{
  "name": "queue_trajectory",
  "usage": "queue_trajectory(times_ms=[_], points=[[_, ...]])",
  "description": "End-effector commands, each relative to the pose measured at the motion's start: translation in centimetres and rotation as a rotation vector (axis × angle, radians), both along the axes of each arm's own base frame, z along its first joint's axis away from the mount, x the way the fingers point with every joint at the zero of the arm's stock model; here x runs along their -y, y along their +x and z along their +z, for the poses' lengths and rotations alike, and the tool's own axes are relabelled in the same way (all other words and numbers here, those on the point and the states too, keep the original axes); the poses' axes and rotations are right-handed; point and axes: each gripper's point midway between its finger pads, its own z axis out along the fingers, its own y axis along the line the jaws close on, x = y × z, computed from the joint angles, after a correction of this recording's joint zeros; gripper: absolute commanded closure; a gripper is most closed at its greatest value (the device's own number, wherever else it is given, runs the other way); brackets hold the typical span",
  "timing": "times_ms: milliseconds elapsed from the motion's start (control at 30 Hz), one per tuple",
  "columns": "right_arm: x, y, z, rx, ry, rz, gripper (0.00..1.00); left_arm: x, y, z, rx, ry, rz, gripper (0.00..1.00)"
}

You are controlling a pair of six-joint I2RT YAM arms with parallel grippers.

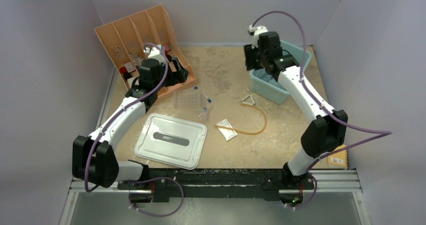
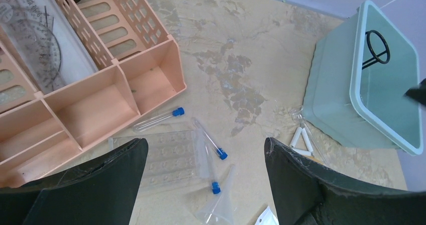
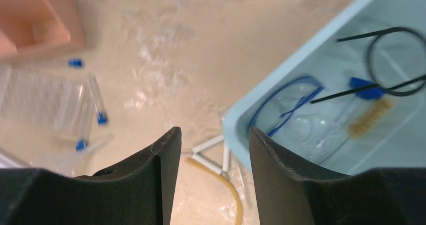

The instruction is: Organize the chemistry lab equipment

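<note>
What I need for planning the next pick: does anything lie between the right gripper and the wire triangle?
Nothing visible does. The open right gripper points toward the wire triangle, bare on the table. The bin's corner and the hose's end sit close beside it and could crowd the fingers.

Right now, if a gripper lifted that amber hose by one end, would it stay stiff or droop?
The amber hose lies in a loose curve, so it would probably droop when lifted. It looks thin, so it is likely light. Pushed, it would probably bend and drag rather than roll.
</note>
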Motion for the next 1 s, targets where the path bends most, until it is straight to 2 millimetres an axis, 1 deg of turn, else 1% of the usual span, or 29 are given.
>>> queue_trajectory(times_ms=[0,100,233,300,367,433,500,567,667,767,833,900,967], points=[[-2.1,-2.1,-4.5,-0.07,-0.15,0.141,0.44,-0.1,0.2,1.5,0.044,-0.021,0.023,0.14],[-2.7,-3.2,-7.2,-0.127,-0.206,0.148,0.42,-0.1,0.1,1.2,0.039,-0.023,0.024,0.14],[-3.1,-3.4,-9.2,-0.167,-0.275,0.107,0.39,-0.4,0.3,1.1,0.035,-0.02,0.043,0.14],[-3.0,-3.7,-10.6,-0.187,-0.32,0.077,0.39,-0.4,0.3,1.0,0.033,-0.022,0.047,0.14],[-2.6,-4.0,-12.4,-0.208,-0.368,0.044,0.43,-0.4,0.2,1.0,0.034,-0.026,0.048,0.14],[-2.1,-3.9,-13.6,-0.208,-0.415,0.015,0.51,-0.4,0.2,0.9,0.032,-0.027,0.049,0.14],[-1.9,-3.3,-14.1,-0.196,-0.46,-0.007,0.54,-0.5,0.2,1.0,0.034,-0.026,0.05,0.14],[-2.2,-2.4,-14.4,-0.185,-0.484,-0.011,0.55,-0.5,0.1,1.1,0.035,-0.025,0.05,0.14],[-2.9,-0.9,-15.0,-0.17,-0.526,-0.022,0.52,-0.5,0.0,1.1,0.035,-0.022,0.051,0.14],[-2.6,0.6,-15.2,-0.154,-0.587,-0.076,0.49,-0.6,-0.1,1.2,0.036,-0.017,0.05,0.14],[-2.7,0.8,-16.1,-0.186,-0.611,-0.073,0.47,-0.7,-0.2,1.2,0.036,-0.009,0.05,0.14],[-2.6,0.9,-16.7,-0.205,-0.633,-0.058,0.43,-0.9,-0.4,1.2,0.038,-0.003,0.05,0.14],[-2.8,0.9,-17.2,-0.223,-0.643,-0.037,0.41,-0.9,-0.5,1.1,0.038,0.004,0.048,0.14]])
